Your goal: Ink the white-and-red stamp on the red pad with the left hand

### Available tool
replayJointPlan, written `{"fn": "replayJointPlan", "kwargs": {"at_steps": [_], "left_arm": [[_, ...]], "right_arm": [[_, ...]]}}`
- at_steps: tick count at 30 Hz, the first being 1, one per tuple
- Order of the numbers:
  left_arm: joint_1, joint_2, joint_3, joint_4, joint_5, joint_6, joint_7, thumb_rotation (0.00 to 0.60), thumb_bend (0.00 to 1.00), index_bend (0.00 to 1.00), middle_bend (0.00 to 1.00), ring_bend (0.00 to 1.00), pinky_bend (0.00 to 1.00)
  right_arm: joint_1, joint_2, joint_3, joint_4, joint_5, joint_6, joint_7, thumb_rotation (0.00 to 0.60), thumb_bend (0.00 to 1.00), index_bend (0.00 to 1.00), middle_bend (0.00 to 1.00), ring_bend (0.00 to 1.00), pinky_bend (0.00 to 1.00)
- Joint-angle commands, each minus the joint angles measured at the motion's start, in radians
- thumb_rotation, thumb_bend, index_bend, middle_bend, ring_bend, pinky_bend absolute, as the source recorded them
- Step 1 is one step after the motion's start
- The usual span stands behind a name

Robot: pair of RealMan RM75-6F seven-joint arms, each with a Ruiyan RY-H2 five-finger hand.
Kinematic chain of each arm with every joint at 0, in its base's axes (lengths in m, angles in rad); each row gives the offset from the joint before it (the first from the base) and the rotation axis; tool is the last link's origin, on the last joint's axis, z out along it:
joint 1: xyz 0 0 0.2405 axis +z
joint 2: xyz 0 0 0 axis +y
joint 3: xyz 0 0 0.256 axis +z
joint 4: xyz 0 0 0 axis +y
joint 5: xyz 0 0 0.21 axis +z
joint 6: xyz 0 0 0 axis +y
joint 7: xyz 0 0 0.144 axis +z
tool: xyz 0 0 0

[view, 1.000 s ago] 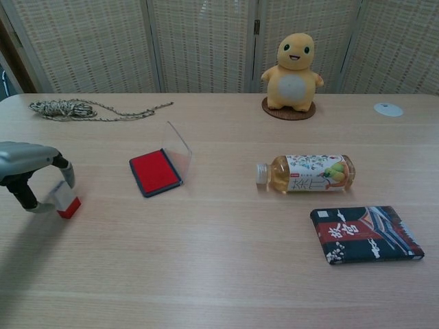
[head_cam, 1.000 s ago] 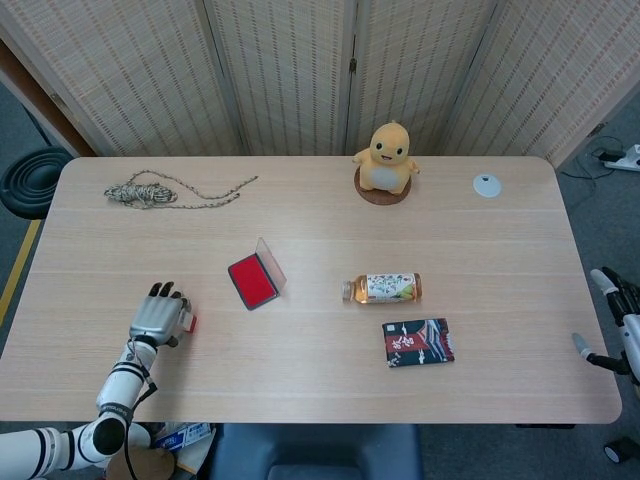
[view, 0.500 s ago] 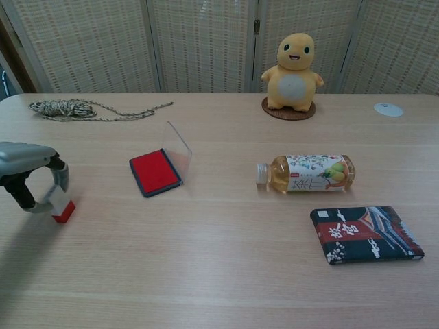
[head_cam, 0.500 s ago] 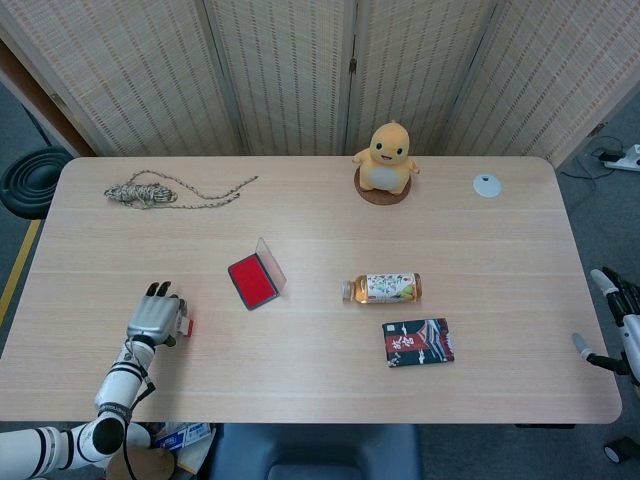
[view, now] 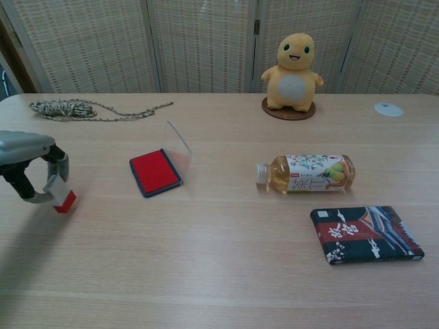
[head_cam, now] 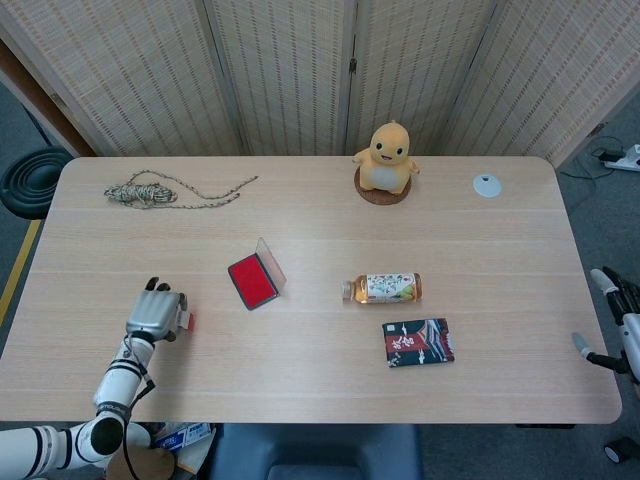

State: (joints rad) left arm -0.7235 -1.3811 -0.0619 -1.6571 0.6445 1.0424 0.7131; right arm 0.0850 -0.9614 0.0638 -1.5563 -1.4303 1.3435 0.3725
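Note:
My left hand (head_cam: 155, 313) (view: 29, 168) holds the white-and-red stamp (view: 61, 195) (head_cam: 187, 320) near the table's front left, the stamp tilted with its red end down and just above the wood. The red ink pad (head_cam: 252, 281) (view: 154, 172) lies open to the right of the hand, its clear lid (view: 178, 149) standing up at its right side. Pad and stamp are well apart. My right hand (head_cam: 610, 320) hangs off the table's right edge with its fingers spread, holding nothing.
A tea bottle (head_cam: 382, 288) lies on its side mid-table, with a dark patterned pouch (head_cam: 419, 342) in front of it. A yellow plush toy (head_cam: 384, 158) sits at the back, a white disc (head_cam: 486, 185) at back right, and a coiled rope (head_cam: 150, 190) at back left.
The left hand has lifted slightly with the stamp still in its grip. Nothing else has moved.

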Motion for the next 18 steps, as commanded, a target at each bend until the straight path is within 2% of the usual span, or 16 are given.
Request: {"fn": "replayJointPlan", "kwargs": {"at_steps": [1, 14, 18], "left_arm": [[-0.023, 0.015, -0.015, -0.022, -0.019, 0.011, 0.028, 0.600, 0.31, 0.52, 0.47, 0.20, 0.15], [-0.156, -0.021, -0.069, 0.003, -0.155, -0.029, 0.129, 0.600, 0.31, 0.52, 0.47, 0.21, 0.18], [-0.192, -0.046, -0.077, 0.027, -0.195, -0.039, 0.150, 0.600, 0.31, 0.52, 0.47, 0.22, 0.25]], "right_arm": [[0.001, 0.001, 0.003, 0.004, 0.006, -0.004, 0.006, 0.600, 0.31, 0.00, 0.00, 0.00, 0.00], [0.011, 0.009, 0.013, 0.036, 0.027, -0.038, 0.076, 0.600, 0.31, 0.00, 0.00, 0.00, 0.00], [0.013, 0.014, 0.014, 0.051, 0.026, -0.050, 0.114, 0.600, 0.31, 0.00, 0.00, 0.00, 0.00]]}}
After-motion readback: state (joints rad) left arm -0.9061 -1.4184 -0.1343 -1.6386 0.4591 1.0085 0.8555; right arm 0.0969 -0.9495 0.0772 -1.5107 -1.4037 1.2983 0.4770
